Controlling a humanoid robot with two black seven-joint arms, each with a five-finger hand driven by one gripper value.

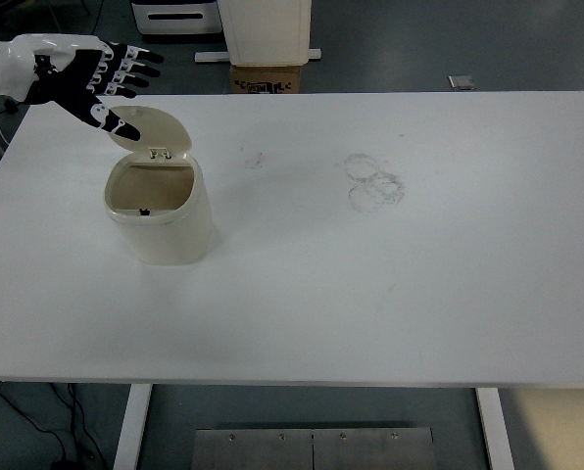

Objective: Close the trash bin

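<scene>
A cream trash bin (167, 220) stands on the left part of the white table (370, 274). Its hinged lid (155, 130) is raised and tilted back, so the bin's inside shows. My left hand (96, 76) comes in from the upper left, fingers spread flat and holding nothing. It hovers just above and to the left of the raised lid, with the thumb tip close to the lid's upper edge. I cannot tell whether it touches. The right arm is out of view.
Faint ring marks (375, 181) stain the table's middle. A cardboard box (267, 76) and white furniture (266, 29) stand on the floor beyond the far edge.
</scene>
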